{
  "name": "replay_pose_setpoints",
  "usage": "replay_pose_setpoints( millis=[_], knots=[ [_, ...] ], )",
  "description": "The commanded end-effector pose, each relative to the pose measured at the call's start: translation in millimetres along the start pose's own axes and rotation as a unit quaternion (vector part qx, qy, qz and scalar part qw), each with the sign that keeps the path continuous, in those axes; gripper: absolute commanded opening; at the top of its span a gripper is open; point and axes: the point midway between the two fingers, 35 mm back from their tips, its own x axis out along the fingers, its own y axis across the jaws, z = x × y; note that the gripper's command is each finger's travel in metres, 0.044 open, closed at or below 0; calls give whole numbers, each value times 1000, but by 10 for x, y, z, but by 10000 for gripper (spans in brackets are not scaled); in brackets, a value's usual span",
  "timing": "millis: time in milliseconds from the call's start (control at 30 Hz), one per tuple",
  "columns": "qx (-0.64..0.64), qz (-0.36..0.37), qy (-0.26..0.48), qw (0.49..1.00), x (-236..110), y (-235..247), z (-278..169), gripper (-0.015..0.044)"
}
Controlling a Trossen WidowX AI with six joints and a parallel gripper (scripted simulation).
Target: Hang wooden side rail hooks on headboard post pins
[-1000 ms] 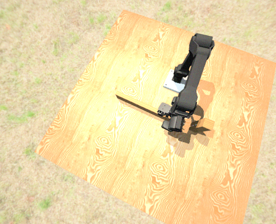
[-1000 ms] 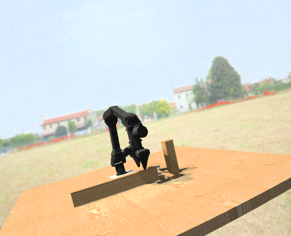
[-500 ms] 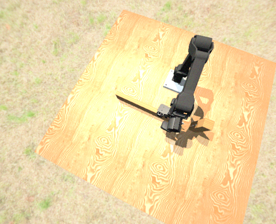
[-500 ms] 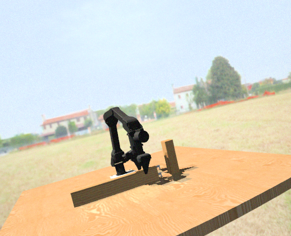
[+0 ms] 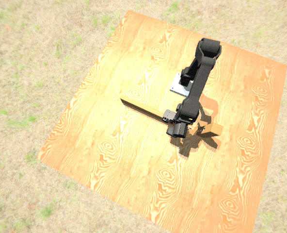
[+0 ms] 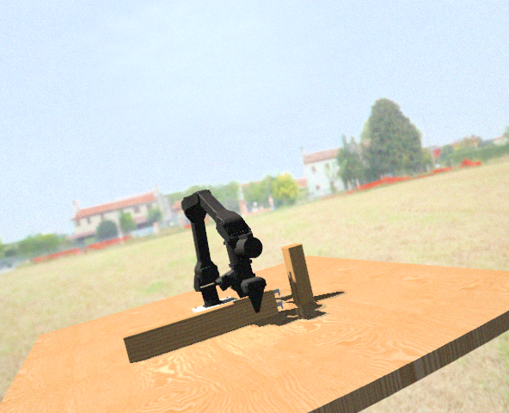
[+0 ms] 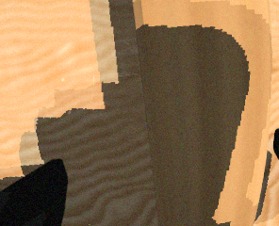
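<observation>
1. The long wooden side rail (image 6: 193,328) is seen lying on the orange wood-grain counter (image 6: 379,329), mid-frame, its long axis running lower left to right.
2. The black claw (image 6: 255,297) is spread wide, pinching nothing, straddling the rail's hooked end beside the upright wooden post (image 6: 297,274).

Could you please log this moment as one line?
gripper: open, straddling rail | side rail: flat on table, ungrasped | hooks: short of post | phase: pre-grasp

table (image 5: 128,160): orange swirled grain | arm (image 5: 199,82): black | rail (image 6: 193,329): tan
</observation>
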Motion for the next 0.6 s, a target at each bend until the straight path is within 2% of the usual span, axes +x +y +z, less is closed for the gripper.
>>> replay_pose_setpoints(
  millis=[0, 433, 567],
  knots=[
    [2, -11, -3, 1000, 125, -42, 11, 440],
    [2, -11, -3, 1000, 128, -42, 11, 440],
    [2, -11, -3, 1000, 128, -42, 11, 335]
  ],
)
